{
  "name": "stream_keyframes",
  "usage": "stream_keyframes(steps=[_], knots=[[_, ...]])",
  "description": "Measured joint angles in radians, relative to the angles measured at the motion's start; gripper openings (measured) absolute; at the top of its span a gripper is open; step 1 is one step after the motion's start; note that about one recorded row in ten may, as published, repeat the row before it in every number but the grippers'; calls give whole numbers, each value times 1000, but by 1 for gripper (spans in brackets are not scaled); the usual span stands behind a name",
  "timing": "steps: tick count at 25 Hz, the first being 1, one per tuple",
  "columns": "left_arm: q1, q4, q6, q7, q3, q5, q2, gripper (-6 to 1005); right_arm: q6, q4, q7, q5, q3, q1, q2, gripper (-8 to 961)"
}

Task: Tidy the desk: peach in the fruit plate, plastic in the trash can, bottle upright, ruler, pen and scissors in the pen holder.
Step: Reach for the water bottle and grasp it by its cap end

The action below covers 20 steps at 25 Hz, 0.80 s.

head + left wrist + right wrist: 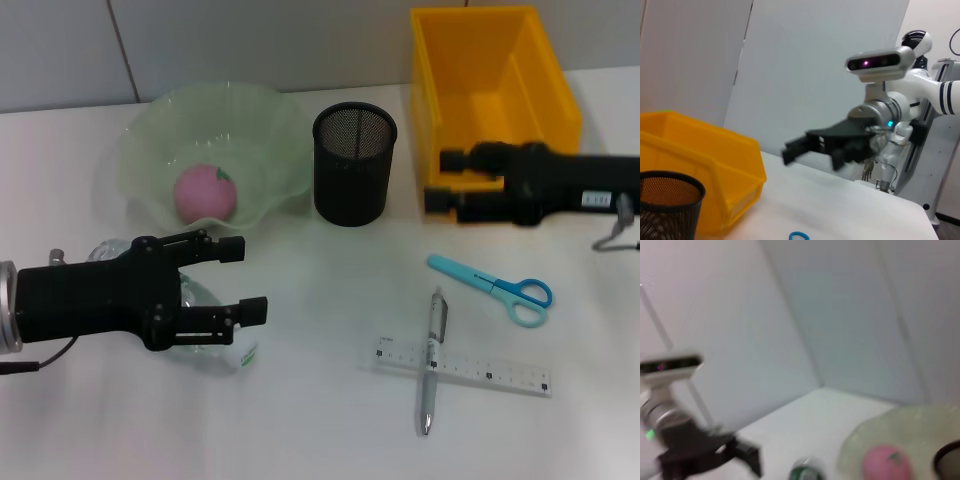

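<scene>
Spread wide, my left claw (238, 280) hangs over the toppled bottle (215, 335) while my right claw (447, 180) gapes beside the yellow bin (545, 90).

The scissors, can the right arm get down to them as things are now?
Probably yes. The scissors lie flat in the open, apart from the pen and ruler, just in front of the right gripper.

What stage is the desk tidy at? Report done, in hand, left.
Done: pink peach sits in the green glass fruit plate. In hand: open left gripper hovers over the lying clear plastic bottle. Left: blue scissors, silver pen, clear ruler outside the black mesh holder.
</scene>
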Motion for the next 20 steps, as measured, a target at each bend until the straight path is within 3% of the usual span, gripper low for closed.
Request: stream_keyframes(steps=[16, 20], knots=[[-8, 26, 4, 0, 11, 13, 22, 865, -89, -2, 92, -181, 0, 2, 2, 801], [-16, 203, 10, 3, 104, 51, 21, 864, -81, 0, 152, -232, 0, 15, 0, 801]])
